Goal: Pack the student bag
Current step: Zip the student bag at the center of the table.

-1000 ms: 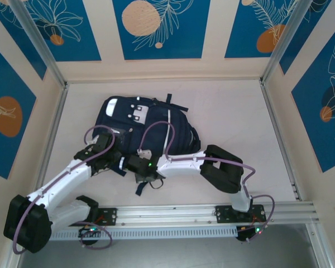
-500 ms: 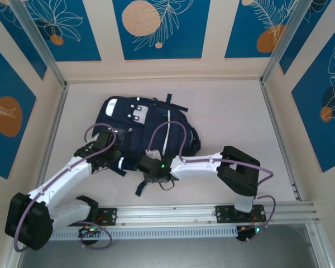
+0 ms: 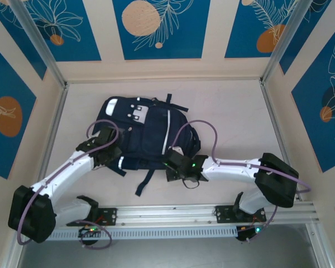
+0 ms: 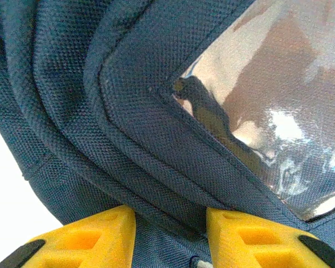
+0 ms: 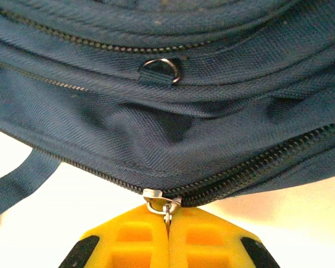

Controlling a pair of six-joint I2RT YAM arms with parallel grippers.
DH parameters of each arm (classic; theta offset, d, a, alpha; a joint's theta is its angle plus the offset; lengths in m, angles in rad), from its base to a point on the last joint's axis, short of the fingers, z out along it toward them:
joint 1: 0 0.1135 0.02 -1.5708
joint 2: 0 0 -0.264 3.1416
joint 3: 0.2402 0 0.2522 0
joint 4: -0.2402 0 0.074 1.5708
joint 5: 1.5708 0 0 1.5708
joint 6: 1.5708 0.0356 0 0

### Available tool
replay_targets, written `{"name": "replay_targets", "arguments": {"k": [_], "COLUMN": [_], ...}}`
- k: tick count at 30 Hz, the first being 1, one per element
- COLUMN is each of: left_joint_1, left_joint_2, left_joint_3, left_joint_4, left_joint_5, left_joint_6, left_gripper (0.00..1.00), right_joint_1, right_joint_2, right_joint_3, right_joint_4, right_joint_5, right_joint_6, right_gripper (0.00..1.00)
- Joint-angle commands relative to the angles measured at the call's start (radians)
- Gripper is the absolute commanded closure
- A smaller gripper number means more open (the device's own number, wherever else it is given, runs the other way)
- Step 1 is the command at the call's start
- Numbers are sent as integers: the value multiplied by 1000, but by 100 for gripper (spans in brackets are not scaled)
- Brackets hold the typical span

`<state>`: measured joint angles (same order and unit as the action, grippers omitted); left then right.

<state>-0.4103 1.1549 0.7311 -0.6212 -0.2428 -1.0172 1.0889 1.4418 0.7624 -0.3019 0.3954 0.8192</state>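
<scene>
The student bag point(image 3: 148, 131) lies flat on the bench point(image 3: 229, 111), left of centre, its lower edge towards the arms. The right fingers point(image 5: 168, 219) are pinched tight on the small metal zip pull point(image 5: 166, 207) at that lower edge. The left fingers point(image 4: 170, 220) are part closed and rest on the bag's cloth by the seam, beside a glossy clear panel point(image 4: 268, 111).

Hazards, as judged:
- The pull is slim and held only at the fingertips, so a drag off the line of the zip point(image 5: 257, 162) could slip it free.
- The slack cloth bunched above the slider could snag in the teeth.
- With the left fingers not gripping the cloth, the whole bag could slide rather than the zip run.
- A loose strap point(image 3: 145, 181) trails towards the near rail point(image 3: 184, 212), close to the right wrist, and could catch there.

Open bench lies to the right and beyond the bag. The near rail and the left wall are close.
</scene>
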Motion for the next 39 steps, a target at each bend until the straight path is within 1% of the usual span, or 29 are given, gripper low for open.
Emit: {"name": "replay_targets", "arguments": {"k": [1, 3, 6, 8, 9, 10, 12, 15, 17, 22, 26, 27, 31, 39], "left_joint_1": [25, 25, 20, 15, 15, 13, 12, 12, 13, 13, 13, 13, 12, 11], "left_joint_2": [61, 125, 245, 307, 324, 331, 301, 199, 103, -149, -260, -273, -295, -196], "left_joint_3": [70, 125, 235, 296, 314, 334, 344, 322, 265, 9, -131, -154, -234, -284], "left_joint_4": [66, 79, 88, 98, 97, 83, 63, 13, 6, 116, 178, 181, 246, 397], "left_joint_5": [-3, 51, 159, 233, 256, 268, 257, 217, 219, 326, 392, 395, 413, 445], "left_joint_6": [73, 118, 201, 245, 254, 255, 245, 225, 199, 89, 45, 37, 0, -21], "left_gripper": [60, 56, 38, 34, 33, 32, 29, 23, 23, 24, 27, 27, 33, 39], "right_joint_1": [7, 21, 43, 61, 68, 76, 85, 87, 83, 50, 43, 42, 42, 48], "right_joint_2": [-20, -16, 27, 74, 98, 124, 171, 220, 237, 242, 232, 231, 236, 239], "right_joint_3": [-18, -21, 18, 62, 84, 109, 153, 189, 196, 152, 128, 124, 100, 90], "right_joint_4": [15, 98, 144, 151, 157, 164, 171, 221, 266, 427, 448, 450, 470, 471], "right_joint_5": [-121, -201, -237, -247, -247, -251, -245, -241, -234, -291, -296, -296, -302, -303], "right_joint_6": [-100, -124, -110, -103, -100, -95, -72, -16, 24, 118, 138, 140, 163, 180], "right_gripper": [100, 100, 100, 100, 100, 100, 100, 100, 100, 100, 100, 100, 100, 100]}}
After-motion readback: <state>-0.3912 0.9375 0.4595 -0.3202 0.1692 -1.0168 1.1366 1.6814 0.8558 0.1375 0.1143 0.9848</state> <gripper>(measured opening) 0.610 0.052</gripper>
